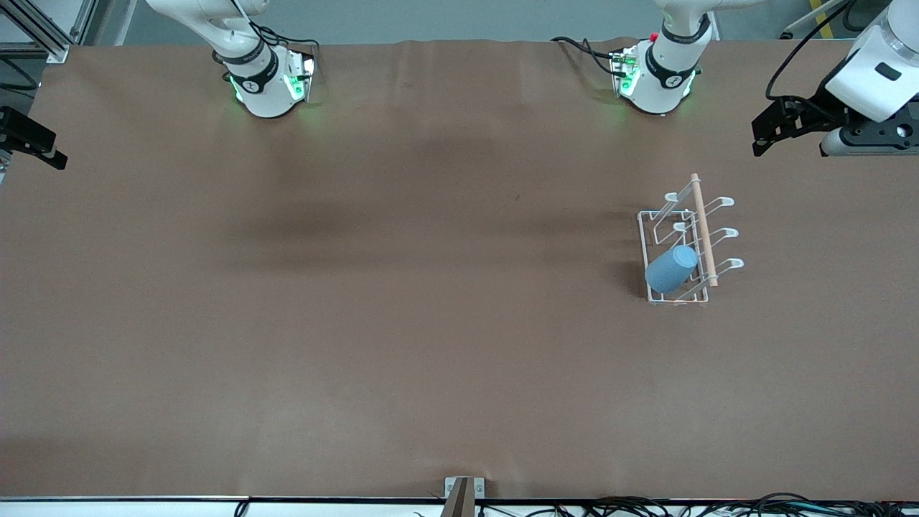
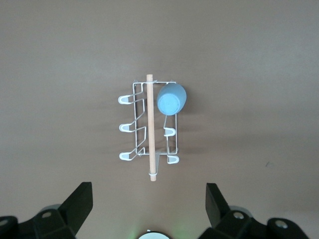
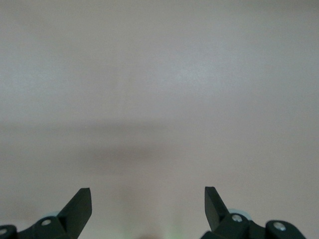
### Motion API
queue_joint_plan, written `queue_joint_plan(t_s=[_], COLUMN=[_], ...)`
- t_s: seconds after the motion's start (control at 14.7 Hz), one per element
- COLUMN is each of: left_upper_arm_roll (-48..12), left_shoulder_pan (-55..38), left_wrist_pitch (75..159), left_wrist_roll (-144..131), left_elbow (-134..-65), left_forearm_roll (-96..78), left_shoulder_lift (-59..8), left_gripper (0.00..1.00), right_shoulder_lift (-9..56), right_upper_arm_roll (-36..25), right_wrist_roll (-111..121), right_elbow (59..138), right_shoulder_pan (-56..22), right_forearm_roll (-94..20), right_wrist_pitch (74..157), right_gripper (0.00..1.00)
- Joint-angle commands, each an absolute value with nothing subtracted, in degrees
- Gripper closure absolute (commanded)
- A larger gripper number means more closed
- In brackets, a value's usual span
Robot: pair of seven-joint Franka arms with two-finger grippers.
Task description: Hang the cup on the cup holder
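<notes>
The light-blue cup (image 1: 671, 268) hangs tilted on a prong of the white wire cup holder (image 1: 727, 233), at the holder's end nearer the front camera, beside its wooden rod (image 1: 703, 228). In the left wrist view the cup (image 2: 171, 98) sits on the holder (image 2: 125, 128) next to the rod (image 2: 150, 124). My left gripper (image 1: 764, 136) is open and empty, up in the air over the table's left-arm end, apart from the holder; it also shows in the left wrist view (image 2: 149, 199). My right gripper (image 1: 36, 143) is open and empty at the table's right-arm end, over bare cloth (image 3: 148, 199).
A brown cloth (image 1: 402, 287) covers the table. The two arm bases (image 1: 269, 82) (image 1: 657, 75) stand along the edge farthest from the front camera. A small bracket (image 1: 463, 495) sits at the nearest edge. Five prongs of the holder carry nothing.
</notes>
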State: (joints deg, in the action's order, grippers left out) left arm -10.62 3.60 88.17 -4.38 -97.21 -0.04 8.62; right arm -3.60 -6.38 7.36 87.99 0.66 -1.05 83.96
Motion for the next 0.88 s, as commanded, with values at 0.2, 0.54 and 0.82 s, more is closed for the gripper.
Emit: queue_joint_plan(t_s=[0.2,0.54,0.82], left_upper_arm_roll=[-10.2,-10.2,-10.28], left_shoulder_pan=[2.46,2.37,2.37], left_wrist_pitch=[88.07,87.98,87.89], left_wrist_roll=[-5.8,-8.44,-6.78], left_elbow=[-93.87,-93.87,-94.04], left_forearm_roll=[0.35,0.53,2.02], left_shoulder_lift=[6.06,5.98,5.98], left_gripper=[0.0,0.0,0.0], right_shoulder_lift=[-4.83,-4.75,-4.66], right_upper_arm_roll=[-6.42,-6.5,-6.5], right_wrist_roll=[6.86,6.68,6.42], right_elbow=[89.3,89.03,88.68], right_shoulder_pan=[0.7,0.79,0.79], right_forearm_roll=[-0.97,-0.79,-0.09], right_wrist_pitch=[84.02,84.73,84.81], right_gripper=[0.0,0.0,0.0])
